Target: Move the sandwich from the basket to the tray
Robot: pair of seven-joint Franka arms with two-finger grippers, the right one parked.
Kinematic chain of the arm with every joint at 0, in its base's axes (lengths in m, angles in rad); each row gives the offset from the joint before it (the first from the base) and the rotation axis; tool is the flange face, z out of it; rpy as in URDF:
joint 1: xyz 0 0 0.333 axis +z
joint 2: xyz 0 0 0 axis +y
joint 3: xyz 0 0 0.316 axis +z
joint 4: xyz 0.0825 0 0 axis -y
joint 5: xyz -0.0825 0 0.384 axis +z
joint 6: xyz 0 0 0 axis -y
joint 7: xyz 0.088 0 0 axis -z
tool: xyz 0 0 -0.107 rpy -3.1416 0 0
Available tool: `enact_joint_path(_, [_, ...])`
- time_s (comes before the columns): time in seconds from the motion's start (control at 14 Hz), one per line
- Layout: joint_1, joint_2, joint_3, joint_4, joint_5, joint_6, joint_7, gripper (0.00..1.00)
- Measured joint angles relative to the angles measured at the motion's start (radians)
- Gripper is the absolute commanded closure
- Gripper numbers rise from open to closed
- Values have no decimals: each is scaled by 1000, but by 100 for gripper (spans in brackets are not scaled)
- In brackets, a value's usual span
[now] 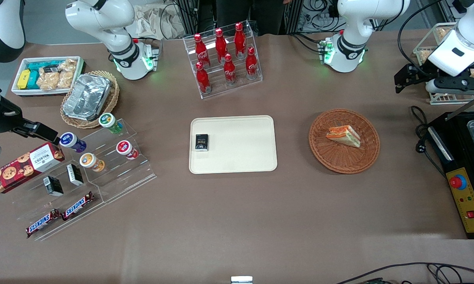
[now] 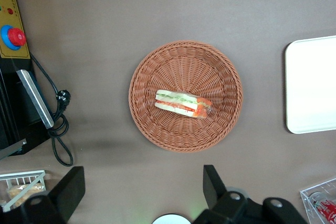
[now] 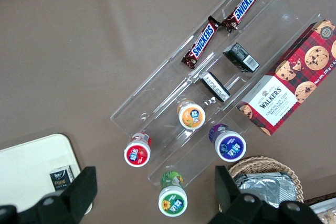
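Note:
The sandwich [image 1: 344, 135] [image 2: 182, 103], a pale bread wedge with orange-red and green layers, lies on its side in the middle of the round reddish-brown wicker basket [image 1: 339, 159] [image 2: 184, 61]. The cream rectangular tray [image 1: 240, 150] [image 2: 312, 87] lies on the table beside the basket, toward the parked arm's end. A small black box [image 1: 201, 142] rests on the tray. My left gripper [image 1: 399, 82] [image 2: 142, 177] hangs open and empty high above the table. It is farther from the front camera than the basket and toward the working arm's end.
A clear rack of red cola bottles [image 1: 225, 59] stands farther from the front camera than the tray. A black appliance with a red button [image 1: 463, 173] and its cable [image 1: 420, 130] lie beside the basket at the working arm's end. Acrylic snack shelves [image 1: 102, 165] sit toward the parked arm's end.

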Motion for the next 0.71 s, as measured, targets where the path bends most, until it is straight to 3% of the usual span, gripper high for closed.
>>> enact_joint_path(0.71, [2, 8, 1, 0, 1, 1, -1, 0])
